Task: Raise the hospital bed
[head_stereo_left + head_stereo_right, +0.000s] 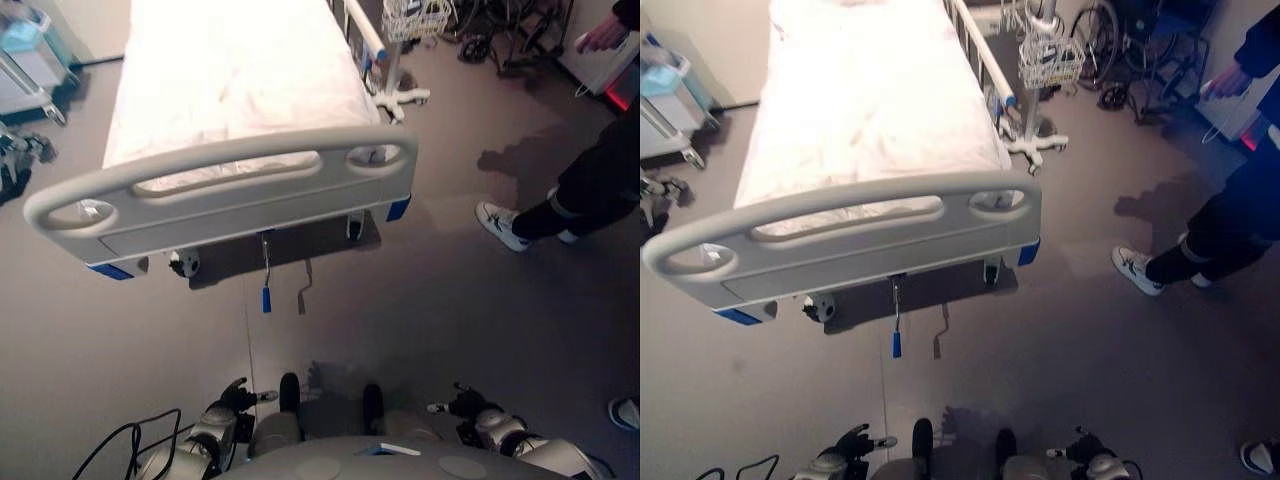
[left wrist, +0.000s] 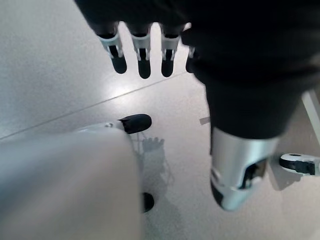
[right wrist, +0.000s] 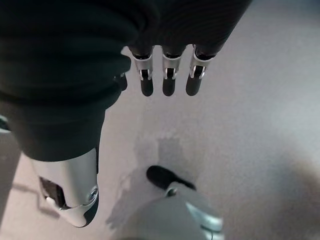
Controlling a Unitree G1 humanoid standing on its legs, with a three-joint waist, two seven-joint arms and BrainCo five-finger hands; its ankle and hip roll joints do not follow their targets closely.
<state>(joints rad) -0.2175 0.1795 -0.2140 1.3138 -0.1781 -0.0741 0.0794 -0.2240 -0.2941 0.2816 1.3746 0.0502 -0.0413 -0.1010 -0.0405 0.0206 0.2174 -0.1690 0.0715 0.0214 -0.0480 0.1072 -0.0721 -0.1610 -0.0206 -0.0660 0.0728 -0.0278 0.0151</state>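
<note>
Both hands hang low by the robot's sides: the left hand [image 2: 150,55] and the right hand [image 3: 167,75] have relaxed, straight fingers and hold nothing. Nothing is started. The hospital bed [image 1: 230,90] stands ahead across bare floor [image 1: 450,300], its grey footboard [image 1: 225,190] facing the robot. Under the footboard hangs one blue-handled crank [image 1: 266,290], untouched, with its shadow on the floor just beside it. An IV stand [image 1: 395,90] flanks the bed; a person [image 1: 580,190] stands off right, clear of the path.

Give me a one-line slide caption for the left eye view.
Both robot hands hang low before the hospital bed's footboard; one crank awaits underneath.
</note>
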